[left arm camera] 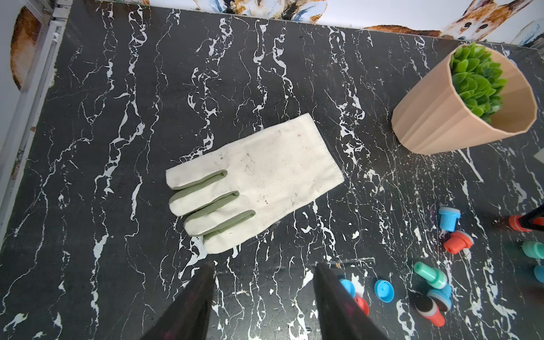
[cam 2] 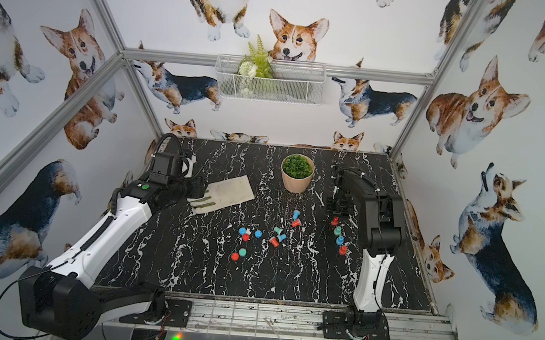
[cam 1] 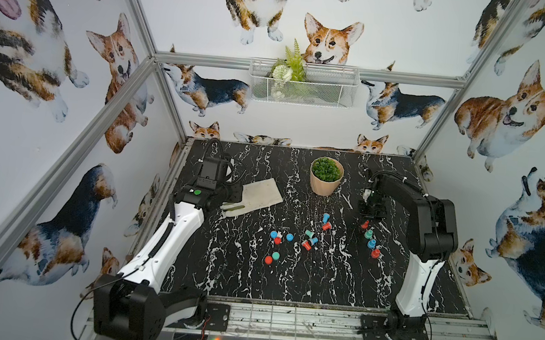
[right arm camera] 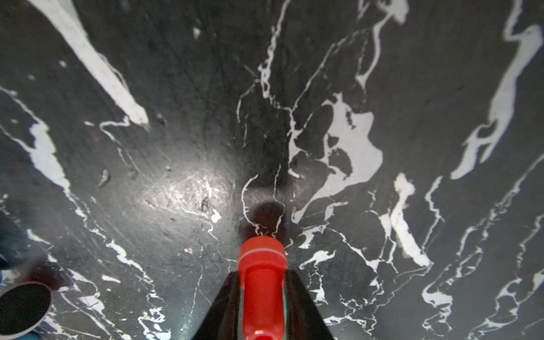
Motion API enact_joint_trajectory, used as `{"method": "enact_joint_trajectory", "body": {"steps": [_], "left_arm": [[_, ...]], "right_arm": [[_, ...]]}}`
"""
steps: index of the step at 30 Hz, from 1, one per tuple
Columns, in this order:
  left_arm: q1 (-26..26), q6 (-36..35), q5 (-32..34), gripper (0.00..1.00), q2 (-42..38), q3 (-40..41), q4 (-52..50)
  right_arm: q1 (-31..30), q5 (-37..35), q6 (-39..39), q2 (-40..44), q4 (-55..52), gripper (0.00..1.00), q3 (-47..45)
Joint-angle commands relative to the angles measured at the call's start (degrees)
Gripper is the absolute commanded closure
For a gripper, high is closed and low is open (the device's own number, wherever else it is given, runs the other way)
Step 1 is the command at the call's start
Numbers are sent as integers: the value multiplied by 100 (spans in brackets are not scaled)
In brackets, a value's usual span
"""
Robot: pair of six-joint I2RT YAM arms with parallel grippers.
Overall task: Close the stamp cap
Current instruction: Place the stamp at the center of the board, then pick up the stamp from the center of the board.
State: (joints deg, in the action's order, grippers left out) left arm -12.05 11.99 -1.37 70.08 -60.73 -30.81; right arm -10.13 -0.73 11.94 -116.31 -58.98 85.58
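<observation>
right wrist view shows the right gripper (right arm camera: 262, 273) flanking the red stamp (right arm camera: 262, 256), clamped or not unclear, toward three o'clock on the table (cam 1: 252, 279), while the left gripper (left arm camera: 265, 265) stands apart and empty.

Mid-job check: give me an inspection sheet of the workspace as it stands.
Surface: black marbled table, scuffed.
Job's things: four upright stamps in a row by the right gripper; lying stamps mid-table, one face bare; loose caps beside them.
Clutter: glove, potted plant.
Grippers: left gripper open, empty; right gripper flanks the red stamp, grip unclear.
Cables: black cable loop behind left gripper, clear of stamps.
Surroundings: corgi-print walls, wire basket with greenery.
</observation>
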Motion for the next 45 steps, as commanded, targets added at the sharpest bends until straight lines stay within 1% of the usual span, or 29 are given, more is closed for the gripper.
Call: {"method": "enact_joint_trajectory", "body": {"steps": [1, 8, 17, 22, 27, 33, 38, 45], "left_arm": [[10, -91, 31, 42, 3, -44, 44], [9, -91, 33, 42, -9, -44, 40], [10, -91, 40, 42, -21, -36, 40], [6, -91, 40, 42, -21, -44, 40], [7, -91, 51, 42, -30, -44, 35], [8, -91, 58, 42, -70, -35, 31], [5, -91, 65, 42, -76, -35, 31], [6, -91, 58, 42, -48, -35, 31]], "right_arm": [[-6, -84, -41, 28, -113, 67, -24], [-6, -119, -25, 166, -164, 61, 9], [-15, -15, 70, 531, -310, 60, 106], [-221, -7, 141, 825, -442, 60, 151], [-814, -72, 226, 992, -561, 60, 220], [-1738, -48, 418, 1154, -496, 61, 111], [-2627, -70, 704, 1234, -315, 62, -90], [-3493, -25, 1137, 1143, 89, 65, -239]]}}
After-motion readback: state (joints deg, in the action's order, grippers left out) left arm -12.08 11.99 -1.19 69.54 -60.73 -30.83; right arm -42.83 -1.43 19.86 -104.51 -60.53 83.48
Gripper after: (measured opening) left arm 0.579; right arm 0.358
